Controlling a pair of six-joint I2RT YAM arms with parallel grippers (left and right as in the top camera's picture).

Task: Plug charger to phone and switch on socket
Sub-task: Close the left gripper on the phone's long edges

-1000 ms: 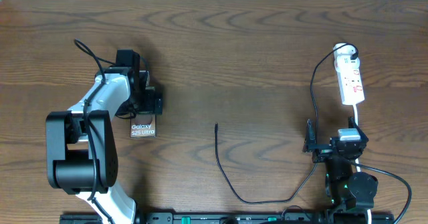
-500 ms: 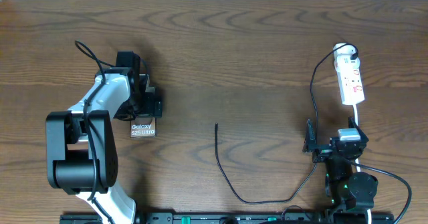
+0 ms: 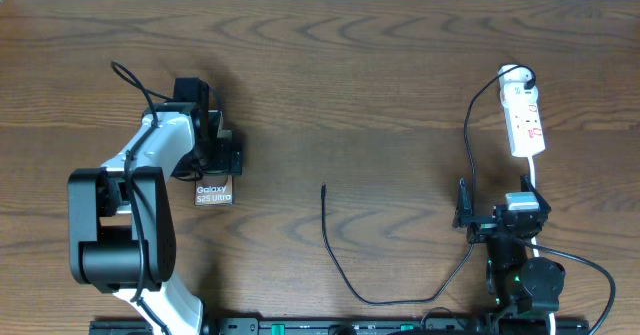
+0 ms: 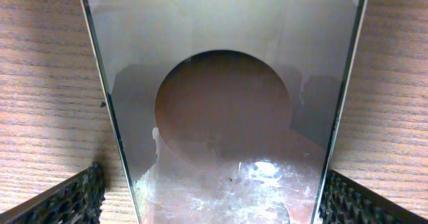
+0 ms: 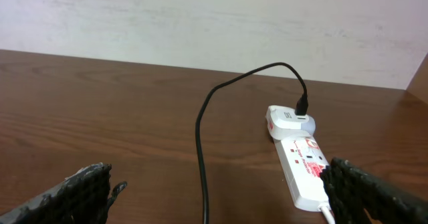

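The phone [image 3: 213,194] lies flat on the table; only its lettered end shows in the overhead view. My left gripper [image 3: 214,163] hovers over its far part. In the left wrist view the phone's glossy front [image 4: 221,110] with the round mark fills the frame. My left gripper [image 4: 212,207] is open, with one finger on each side of the phone. The charger cable [image 3: 335,250] curves across the table, its tip lying free at mid-table. Its other end is plugged in at the socket [image 3: 525,123]. My right gripper [image 3: 495,213] is open and empty in front of the socket [image 5: 304,170], with the cable [image 5: 200,150] running between its fingers [image 5: 217,197].
The socket's white cord [image 3: 535,175] runs toward the right arm's base. A pale wall [image 5: 200,23] stands behind the table's far edge. Bare brown wood [image 3: 380,95] lies between the two arms.
My left gripper has shifted very slightly toward the phone. The right arm, cable and socket have not moved.
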